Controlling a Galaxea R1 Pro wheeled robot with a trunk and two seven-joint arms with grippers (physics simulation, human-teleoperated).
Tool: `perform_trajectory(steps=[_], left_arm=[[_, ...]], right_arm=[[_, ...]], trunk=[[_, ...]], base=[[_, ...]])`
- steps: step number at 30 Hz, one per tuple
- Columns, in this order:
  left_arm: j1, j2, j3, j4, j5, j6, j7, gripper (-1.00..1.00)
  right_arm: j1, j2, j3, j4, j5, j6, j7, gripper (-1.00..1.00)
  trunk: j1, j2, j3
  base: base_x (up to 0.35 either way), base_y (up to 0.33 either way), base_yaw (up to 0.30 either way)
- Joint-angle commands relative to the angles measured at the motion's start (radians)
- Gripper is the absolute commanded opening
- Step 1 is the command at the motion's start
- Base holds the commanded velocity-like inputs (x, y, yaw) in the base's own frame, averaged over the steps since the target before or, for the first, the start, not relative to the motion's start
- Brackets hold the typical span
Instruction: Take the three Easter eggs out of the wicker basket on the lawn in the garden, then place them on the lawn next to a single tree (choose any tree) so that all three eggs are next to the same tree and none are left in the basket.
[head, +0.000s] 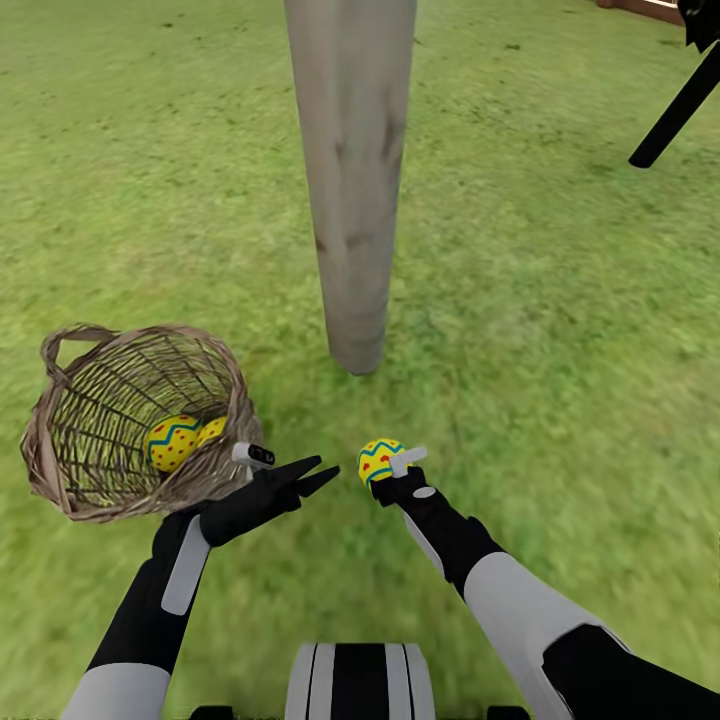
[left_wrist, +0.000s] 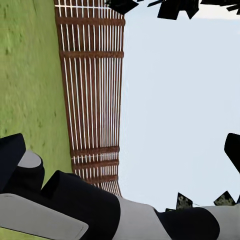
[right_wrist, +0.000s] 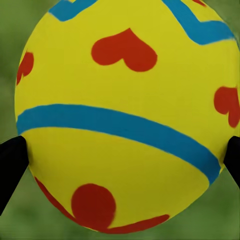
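Right tool (head: 385, 468) clamped on one zigzag egg (head: 378, 459) over lawn (head: 560, 330) near tree (head: 352, 200); left tool (head: 310, 476) spread, empty. Two eggs (head: 180, 440) in tipped basket (head: 120, 420). Risk: rolling away if dropped high.

Tipped wicker basket (head: 90, 470) lower left holding two eggs (head: 172, 442), third egg (head: 379, 460) in my right gripper (head: 392, 472) mid-frame, tree trunk (head: 350, 190) rising behind

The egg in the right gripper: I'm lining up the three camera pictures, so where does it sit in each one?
Head view: the egg sits low and just right of centre, at the right gripper, short of the tree.
Left wrist view: the egg is not in it; fence slats, grass and sky are.
Right wrist view: the egg spans nearly the whole picture.
Shared landmark: the lawn.
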Motion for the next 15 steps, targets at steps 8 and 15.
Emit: perform_trajectory(steps=[8,15], left_arm=[[0.0,-0.001,0.002,0.0,0.0,0.008,-0.002,1.0],[0.0,-0.001,0.003,0.001,0.0,0.008,-0.002,1.0]], right_arm=[[0.0,0.0,0.007,-0.002,-0.003,0.007,-0.006,-1.0],[0.0,-0.001,0.006,-0.001,-0.003,0.006,-0.005,-1.0]], trunk=[[0.003,-0.002,-0.032],[0.004,-0.003,-0.039]], base=[[0.0,0.0,0.0],[0.0,0.0,0.0]])
